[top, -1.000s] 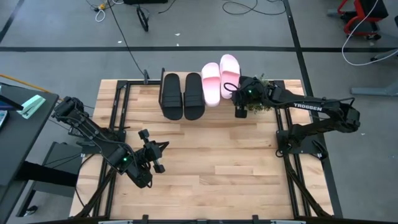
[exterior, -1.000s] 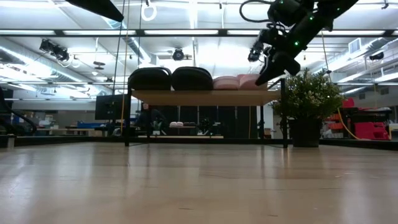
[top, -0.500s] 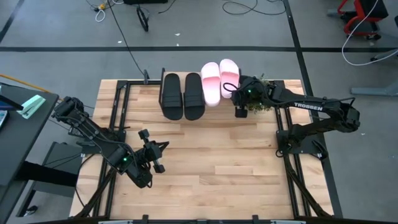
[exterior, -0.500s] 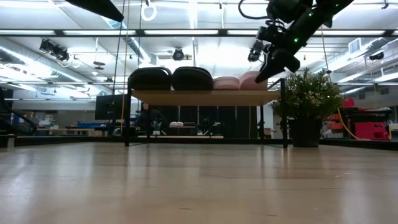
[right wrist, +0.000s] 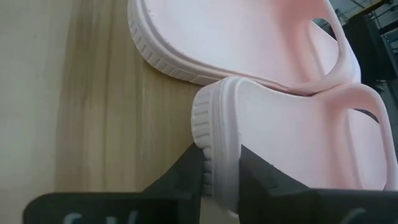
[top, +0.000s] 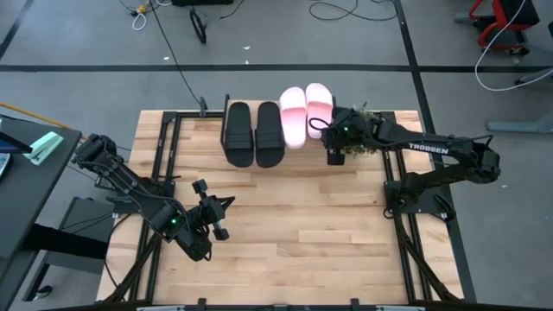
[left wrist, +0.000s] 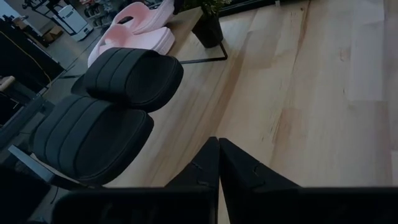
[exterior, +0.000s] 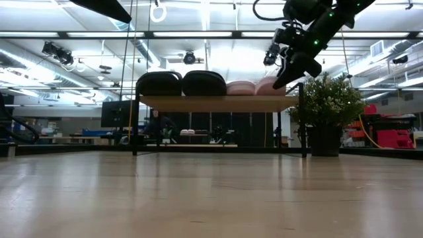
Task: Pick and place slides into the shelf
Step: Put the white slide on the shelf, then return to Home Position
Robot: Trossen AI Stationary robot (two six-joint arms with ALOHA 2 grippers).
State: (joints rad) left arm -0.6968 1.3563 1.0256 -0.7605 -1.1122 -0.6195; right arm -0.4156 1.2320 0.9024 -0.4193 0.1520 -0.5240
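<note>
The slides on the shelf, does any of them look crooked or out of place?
One does. The right pink slide sits askew, its heel overlapping the other pink slide, with the right gripper shut on its heel edge. The two black slides lie straight, side by side on the shelf.

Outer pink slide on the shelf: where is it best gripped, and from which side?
Grip the outer pink slide by its heel-end sole rim, coming from the table side. That edge juts clear, and the right gripper already pinches it there; the neighbouring pink slide blocks the inner side.
</note>
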